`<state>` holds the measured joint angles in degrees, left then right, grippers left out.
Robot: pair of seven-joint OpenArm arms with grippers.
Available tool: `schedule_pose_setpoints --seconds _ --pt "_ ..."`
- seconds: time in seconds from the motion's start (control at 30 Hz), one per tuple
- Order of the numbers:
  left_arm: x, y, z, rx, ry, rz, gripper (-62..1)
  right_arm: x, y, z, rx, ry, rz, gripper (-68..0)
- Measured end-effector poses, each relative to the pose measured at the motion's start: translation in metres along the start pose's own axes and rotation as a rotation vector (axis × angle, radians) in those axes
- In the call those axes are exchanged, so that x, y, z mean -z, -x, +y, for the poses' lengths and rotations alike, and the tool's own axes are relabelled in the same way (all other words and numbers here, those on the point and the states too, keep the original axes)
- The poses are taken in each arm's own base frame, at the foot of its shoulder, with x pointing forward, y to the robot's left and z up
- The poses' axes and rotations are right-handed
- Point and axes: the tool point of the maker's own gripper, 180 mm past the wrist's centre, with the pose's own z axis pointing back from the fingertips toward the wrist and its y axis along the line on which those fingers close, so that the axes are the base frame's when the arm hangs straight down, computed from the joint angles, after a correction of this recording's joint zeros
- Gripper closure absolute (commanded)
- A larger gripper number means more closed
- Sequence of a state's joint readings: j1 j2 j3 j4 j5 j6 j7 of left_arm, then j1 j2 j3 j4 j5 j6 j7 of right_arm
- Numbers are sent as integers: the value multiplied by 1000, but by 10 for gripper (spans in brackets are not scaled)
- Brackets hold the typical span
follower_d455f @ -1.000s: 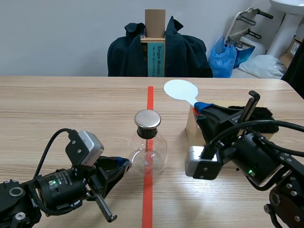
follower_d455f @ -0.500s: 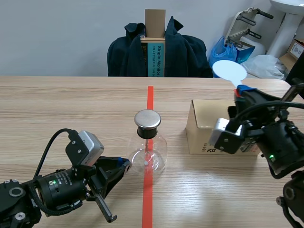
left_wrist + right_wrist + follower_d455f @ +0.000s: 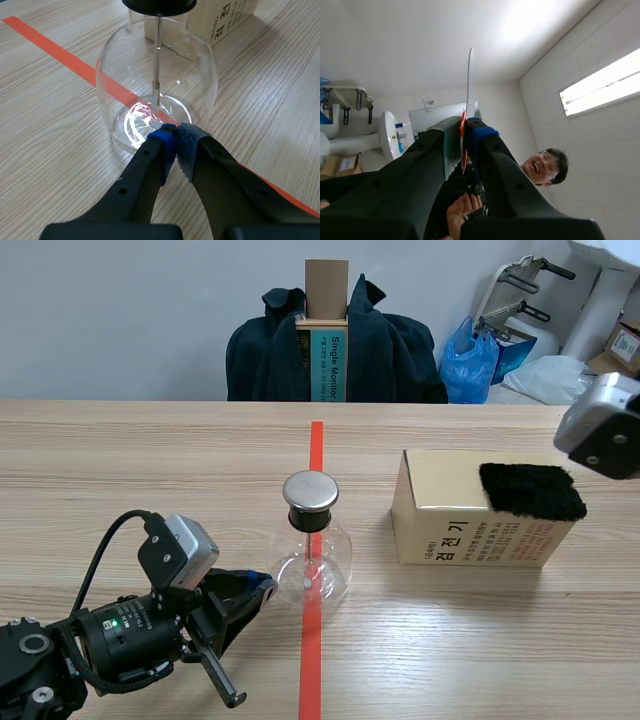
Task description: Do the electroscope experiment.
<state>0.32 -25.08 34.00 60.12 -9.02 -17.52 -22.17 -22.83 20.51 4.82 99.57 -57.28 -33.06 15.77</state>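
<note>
The left claw (image 3: 175,139) lies low on the counter (image 3: 120,470) with its two pads pressed together on nothing, their tips touching the lower wall of the electroscope (image 3: 157,90); it looks to be steadying the flask rather than gripping it. The electroscope, a clear round flask, stands upright just ahead of that claw on the orange-red tape line (image 3: 311,660), its metal cap (image 3: 311,492) on top and a thin rod (image 3: 158,60) hanging straight down inside. Whether the leaves at the rod's end are spread is too small to tell. Past the flask, well beyond the left claw's reach, sits a cardboard box (image 3: 460,530) with a black fur pad (image 3: 532,490) lying on its top. The right arm (image 3: 600,425) is raised high off the counter, far above and beyond the box, with only its wrist housing in the scene view. The right claw (image 3: 464,136) points up toward the ceiling and is clamped on the reddish stem of a thin pale paddle (image 3: 470,85), seen edge-on and rising ahead of the fingertips. Judged from this, the paddle is in hand and the flask is braced. The paddle has been drawn away from the electroscope; still to come is the left arm backing off too.
</note>
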Motion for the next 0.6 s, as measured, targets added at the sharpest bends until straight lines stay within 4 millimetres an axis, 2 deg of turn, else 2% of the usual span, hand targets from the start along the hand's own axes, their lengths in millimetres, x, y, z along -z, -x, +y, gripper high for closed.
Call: schedule_pose_setpoints --seconds 0.23,0.37,0.5,0.6 --pt "0 0 0 0 0 0 -17 -2 17 -36 4 64 55 -9" --pt "-5 1 3 10 0 9 -16 -6 27 -41 4 68 93 -9" --pt "-34 -13 14 25 -33 -16 -16 -11 36 -40 -1 56 126 -9" --pt "-63 -32 6 78 0 -41 -17 -16 41 -39 6 44 143 -9"
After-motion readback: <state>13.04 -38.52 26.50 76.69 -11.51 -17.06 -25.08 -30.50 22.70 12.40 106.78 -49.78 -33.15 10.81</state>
